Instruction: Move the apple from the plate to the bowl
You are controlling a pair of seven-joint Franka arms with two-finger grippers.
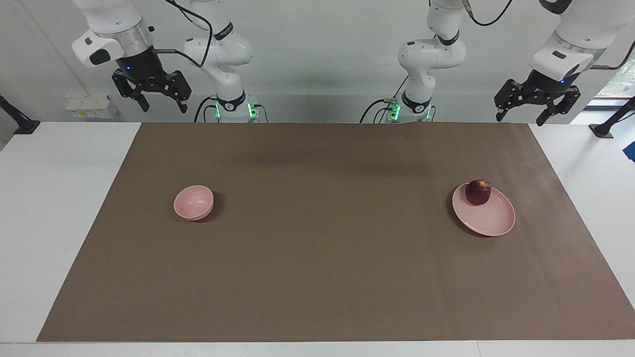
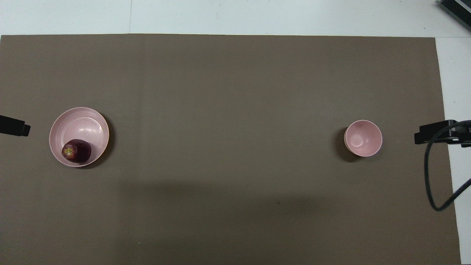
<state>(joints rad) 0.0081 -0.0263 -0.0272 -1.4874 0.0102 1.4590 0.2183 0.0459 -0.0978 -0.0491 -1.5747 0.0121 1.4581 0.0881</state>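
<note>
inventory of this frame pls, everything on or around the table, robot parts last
small round dark red apple: 1, dark red with a yellowish patch, on the plate, at its edge nearer the robots
wide shallow pale pink plate: 1, pale pink, toward the left arm's end of the table
small deep pale pink bowl: 1, pale pink, toward the right arm's end, nothing in it
brown table mat: 1, brown, covers most of the white table
left gripper: 1, black, raised at the table edge, open, waiting
right gripper: 1, black, raised at the table edge, open, waiting
</note>
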